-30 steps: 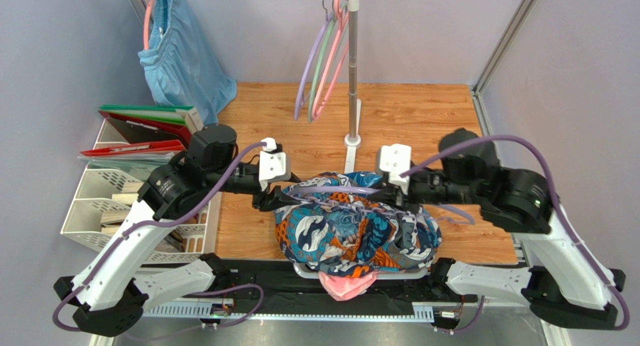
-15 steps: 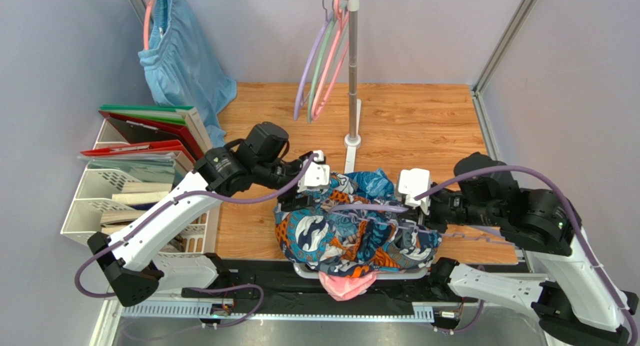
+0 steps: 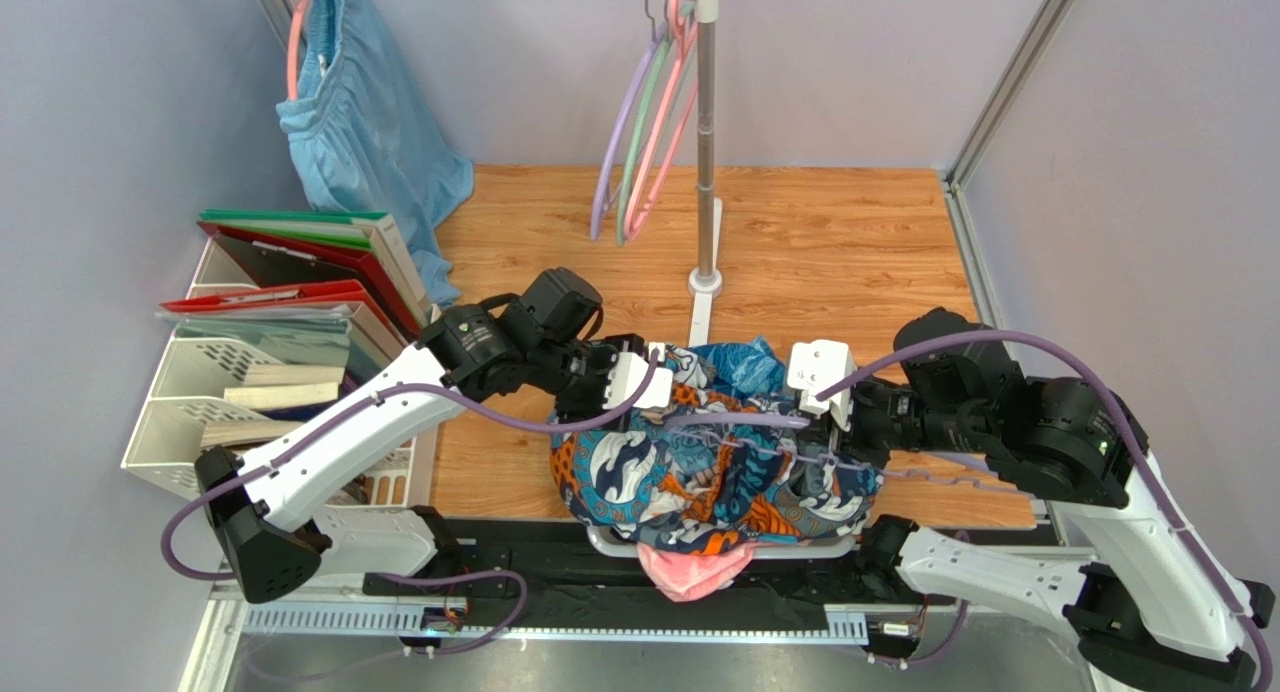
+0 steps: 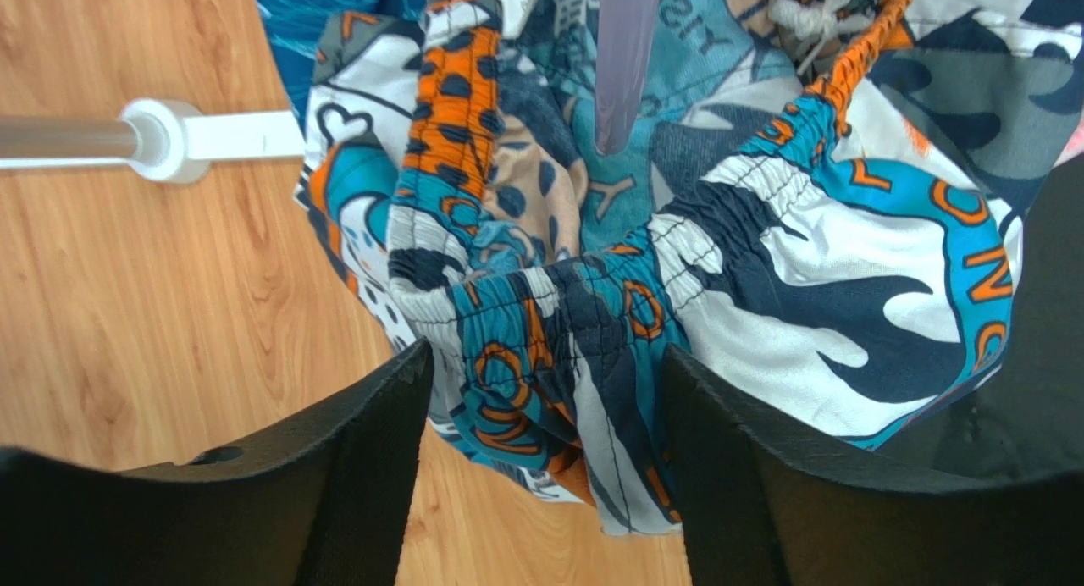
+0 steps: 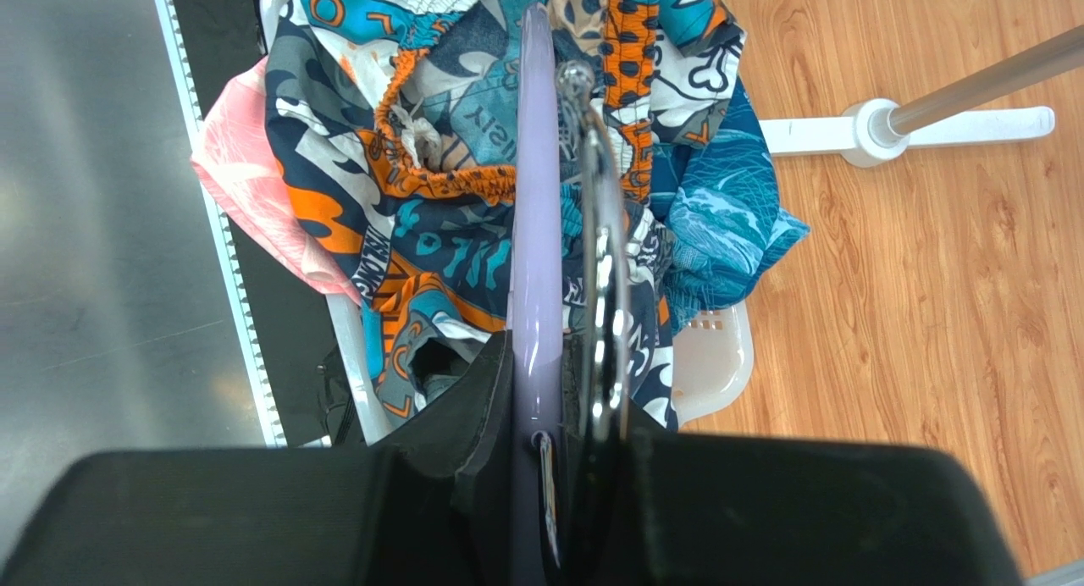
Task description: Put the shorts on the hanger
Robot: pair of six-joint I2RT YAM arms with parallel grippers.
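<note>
Swung in over the shorts [image 4: 814, 230], the left gripper [image 4: 545, 373] straddles their waistband [image 4: 573, 300] wide open; close squarely on it while the right gripper [image 5: 560, 421] clamps the hanger [image 5: 535, 205].

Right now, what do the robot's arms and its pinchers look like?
The left arm and right arm have smooth white shells with chunky black round joints. A thin purple cable loops along each one, and a small white box sits near each wrist. The left gripper and right gripper each have two thick, matte black fingers.
</note>
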